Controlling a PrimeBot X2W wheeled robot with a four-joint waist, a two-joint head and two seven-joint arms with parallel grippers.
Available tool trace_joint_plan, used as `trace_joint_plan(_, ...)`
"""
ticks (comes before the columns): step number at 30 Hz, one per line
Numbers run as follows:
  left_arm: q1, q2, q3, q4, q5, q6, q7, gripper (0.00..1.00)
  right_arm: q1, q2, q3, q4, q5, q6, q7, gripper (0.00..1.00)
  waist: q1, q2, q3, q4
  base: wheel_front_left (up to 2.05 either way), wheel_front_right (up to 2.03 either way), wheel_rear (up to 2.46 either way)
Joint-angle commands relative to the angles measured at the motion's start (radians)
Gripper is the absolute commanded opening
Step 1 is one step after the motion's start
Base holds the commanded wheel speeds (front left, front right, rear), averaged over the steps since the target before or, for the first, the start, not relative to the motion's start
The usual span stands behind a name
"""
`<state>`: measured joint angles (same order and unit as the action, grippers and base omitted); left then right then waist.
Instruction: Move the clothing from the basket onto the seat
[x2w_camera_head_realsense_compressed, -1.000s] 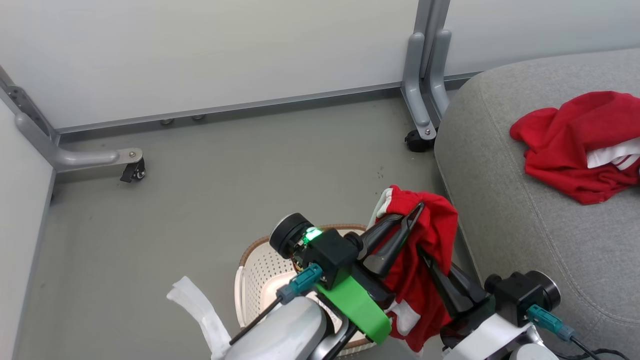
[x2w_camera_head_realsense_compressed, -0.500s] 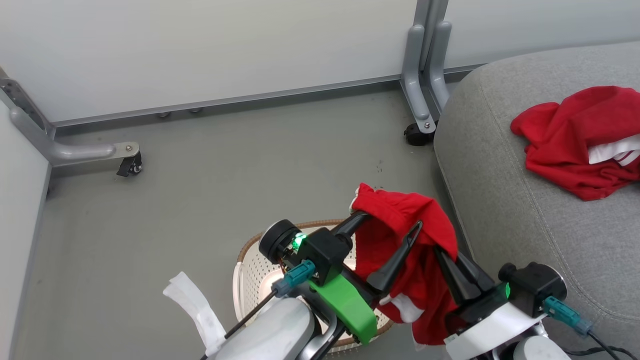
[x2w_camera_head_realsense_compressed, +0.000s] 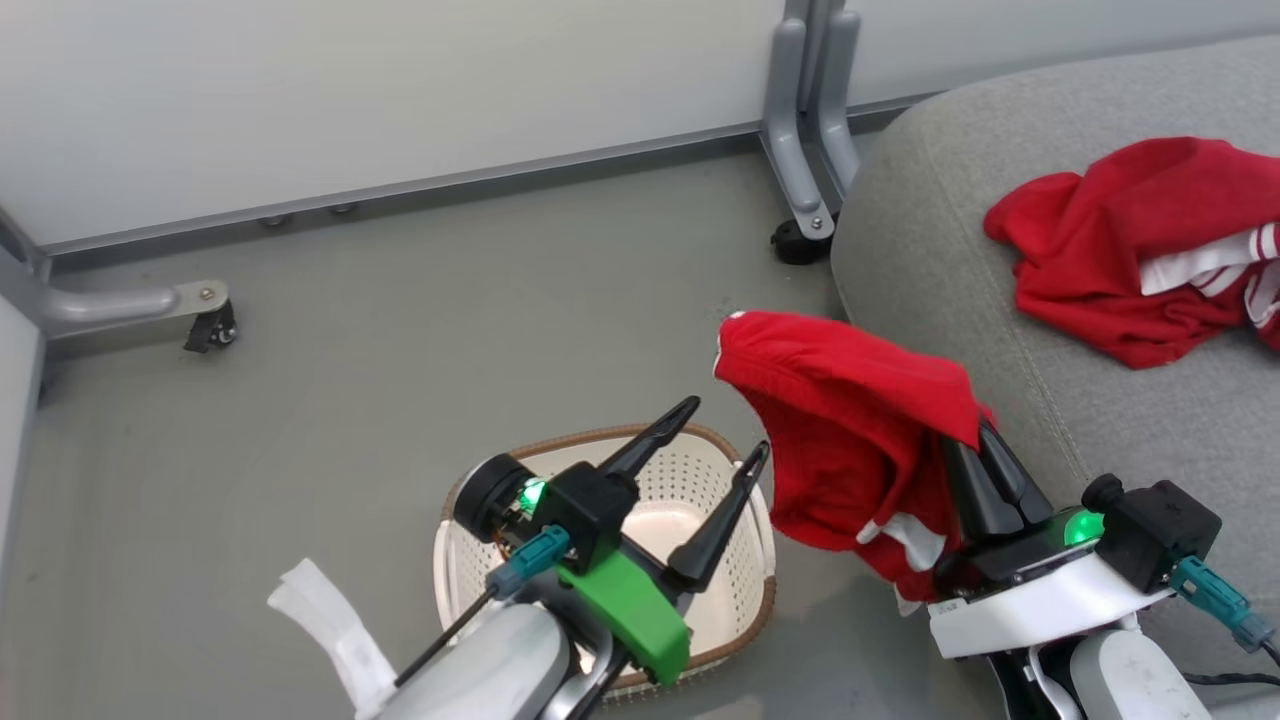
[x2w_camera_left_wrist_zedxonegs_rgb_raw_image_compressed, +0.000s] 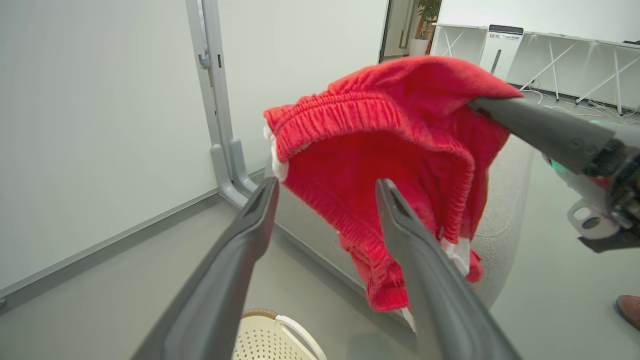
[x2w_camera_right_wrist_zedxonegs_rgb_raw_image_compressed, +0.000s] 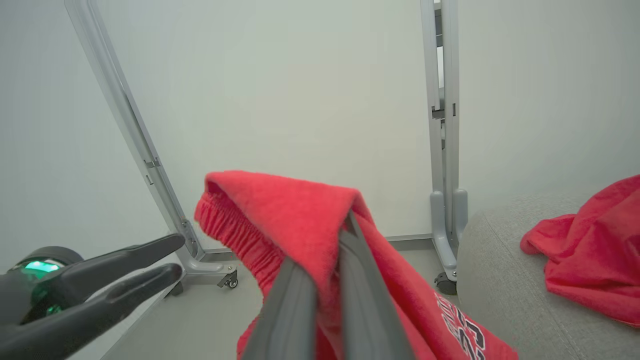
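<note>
One red garment (x2w_camera_head_realsense_compressed: 850, 420) hangs in the air between the basket (x2w_camera_head_realsense_compressed: 700, 480) and the seat (x2w_camera_head_realsense_compressed: 960, 260), with my right gripper (x2w_camera_head_realsense_compressed: 975, 432) shut on its upper fold. The right wrist view shows the two fingers (x2w_camera_right_wrist_zedxonegs_rgb_raw_image_compressed: 300, 280) pressed together in the cloth (x2w_camera_right_wrist_zedxonegs_rgb_raw_image_compressed: 280, 210). My left gripper (x2w_camera_head_realsense_compressed: 726, 428) stands open above the cream basket, apart from the garment, nothing between its fingers (x2w_camera_left_wrist_zedxonegs_rgb_raw_image_compressed: 260, 210). The basket shows no cloth inside. The second red garment (x2w_camera_head_realsense_compressed: 1120, 240) with white trim lies crumpled on the grey seat, further right.
White partition panels on grey wheeled feet (x2w_camera_head_realsense_compressed: 800, 215) stand behind the basket and seat; another foot (x2w_camera_head_realsense_compressed: 200, 320) is at the left. Grey floor (x2w_camera_head_realsense_compressed: 450, 330) surrounds the basket. A person's shoe (x2w_camera_left_wrist_zedxonegs_rgb_raw_image_compressed: 630, 307) shows at the left wrist view's right edge.
My left gripper has come off the garment and now stands open over the basket. My right gripper has carried the garment up and right, toward the seat. The head view has shifted.
</note>
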<state>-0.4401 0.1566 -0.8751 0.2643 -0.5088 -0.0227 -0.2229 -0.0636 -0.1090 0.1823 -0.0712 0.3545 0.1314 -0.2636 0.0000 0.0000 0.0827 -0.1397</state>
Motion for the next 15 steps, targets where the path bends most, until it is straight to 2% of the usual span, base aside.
trace_joint_plan(1, 0.014, 0.016, 0.01, -0.005, 0.002, 0.01, -0.008, 1.0, -0.01, 0.0, -0.001, -0.01, 0.002, -0.001, -0.002, 0.0, 0.0, 0.0, 0.018, -0.027, 0.0, 0.0, 0.0)
trace_joint_plan(9, 0.039, 0.076, 0.054, -0.055, 0.041, 0.049, -0.036, 1.0, 0.003, 0.008, -0.028, -0.048, -0.012, -0.001, -0.002, 0.0, 0.0, 0.0, 0.057, -0.113, 0.0, 0.0, 0.0)
trace_joint_plan(15, 0.039, 0.122, 0.033, -0.081, 0.063, -0.001, -0.039, 1.0, 0.013, 0.018, -0.059, -0.073, -0.009, -0.002, -0.001, 0.0, 0.0, 0.0, 0.098, -0.207, 0.0, 0.0, 0.0)
